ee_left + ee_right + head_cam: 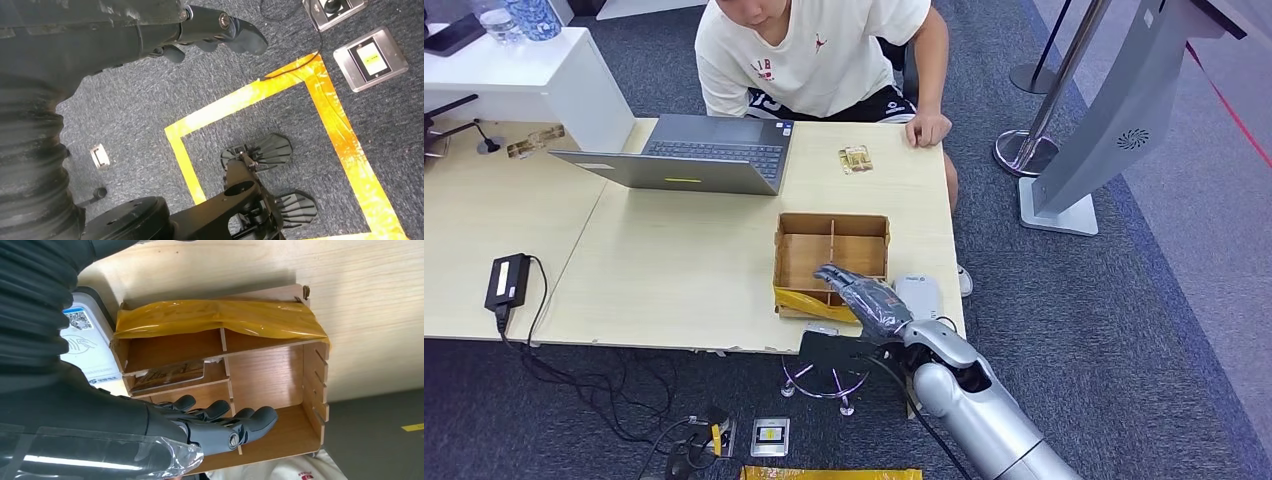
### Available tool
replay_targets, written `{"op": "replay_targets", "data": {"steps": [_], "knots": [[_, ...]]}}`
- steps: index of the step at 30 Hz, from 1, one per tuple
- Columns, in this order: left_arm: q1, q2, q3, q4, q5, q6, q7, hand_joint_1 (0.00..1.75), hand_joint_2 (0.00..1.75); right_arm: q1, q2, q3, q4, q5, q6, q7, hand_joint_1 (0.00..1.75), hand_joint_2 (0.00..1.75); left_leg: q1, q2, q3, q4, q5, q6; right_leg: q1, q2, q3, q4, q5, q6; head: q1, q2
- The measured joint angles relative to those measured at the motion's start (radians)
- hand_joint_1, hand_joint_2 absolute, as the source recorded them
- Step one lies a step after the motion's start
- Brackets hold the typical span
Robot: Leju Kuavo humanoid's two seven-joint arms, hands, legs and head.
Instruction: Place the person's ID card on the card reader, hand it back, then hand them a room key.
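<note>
A wooden divided box [805, 229] with yellow tape on its near wall stands on the table's right part. My right hand [864, 298] hovers over the box's near compartments with its fingers [235, 422] stretched out and nothing in them. A brown patterned card [170, 375] lies in a compartment under the hand. The white card reader [919, 297] sits just right of the box at the table's near edge. A gold patterned card [855, 159] lies on the table in front of the seated person, whose hand [927, 130] rests on the far edge. My left hand [220, 30] hangs over the carpet, holding nothing.
An open grey laptop [694, 155] stands at the far side, left of the box. A black power adapter [507, 280] and cable lie at the near left. A stanchion base [1024, 150] and a kiosk foot [1064, 215] stand right of the table [674, 270].
</note>
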Motion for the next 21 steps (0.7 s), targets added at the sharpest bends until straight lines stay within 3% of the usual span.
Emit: {"op": "replay_targets", "data": {"steps": [7,16,21], "knots": [[0.000,0.000,0.000,0.000,0.001,0.006,0.000,0.00,1.75,-0.022,0.012,0.012,0.052,0.004,-0.057,0.001,0.00,1.75,0.000,0.000,0.000,0.000,0.000,0.000,0.000,0.000,0.000,0.000,0.000,0.000,0.000,0.000],[-0.001,0.000,0.000,0.000,0.007,0.017,0.000,0.00,1.75,-0.041,0.019,0.013,0.112,0.035,-0.205,-0.004,0.00,1.75,0.000,0.000,0.000,0.000,0.000,0.000,0.000,0.000,0.000,0.000,0.000,0.000,0.000,0.000],[-0.001,0.000,0.000,0.000,0.000,0.021,0.000,0.00,1.75,-0.051,0.019,0.013,0.149,0.040,-0.260,-0.005,0.07,1.75,0.000,0.000,0.000,0.000,0.000,0.000,0.000,0.000,-0.001,0.000,0.000,0.000,0.000,0.000]]}}
